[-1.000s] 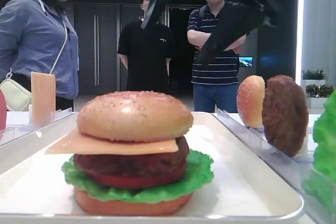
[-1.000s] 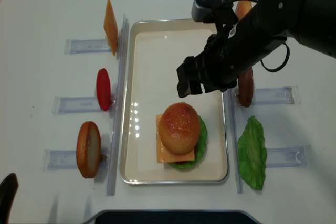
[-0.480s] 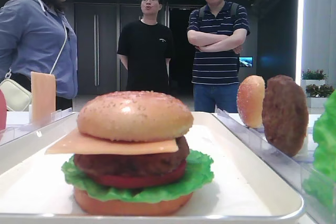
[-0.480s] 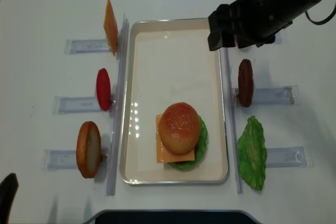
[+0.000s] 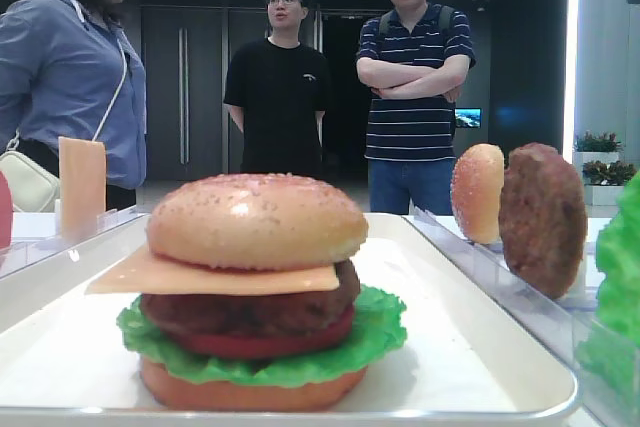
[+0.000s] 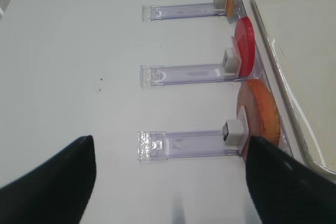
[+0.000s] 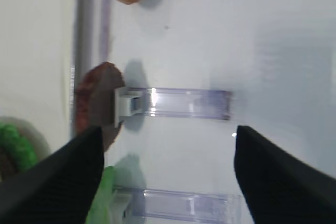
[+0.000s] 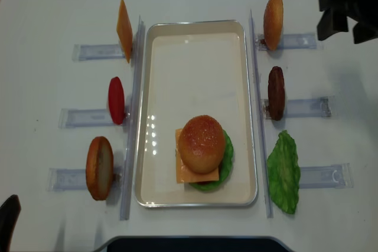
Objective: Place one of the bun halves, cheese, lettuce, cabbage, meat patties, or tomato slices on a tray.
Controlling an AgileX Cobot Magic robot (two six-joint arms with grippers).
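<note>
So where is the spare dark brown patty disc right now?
In the overhead view, the rough dark brown patty disc stands on edge right of the white tray, between the upright sesame bun half and the green lettuce leaf.

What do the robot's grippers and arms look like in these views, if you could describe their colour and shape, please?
Both are matte black. The right gripper shows two broad, blunt, wedge-shaped fingers with plain surfaces. The left gripper has the same dark tapering fingers. From overhead the right arm's end is a blocky black mass at the frame's edge. No cables or markings are visible.

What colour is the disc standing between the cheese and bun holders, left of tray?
Red tomato slice; overhead view.
</note>
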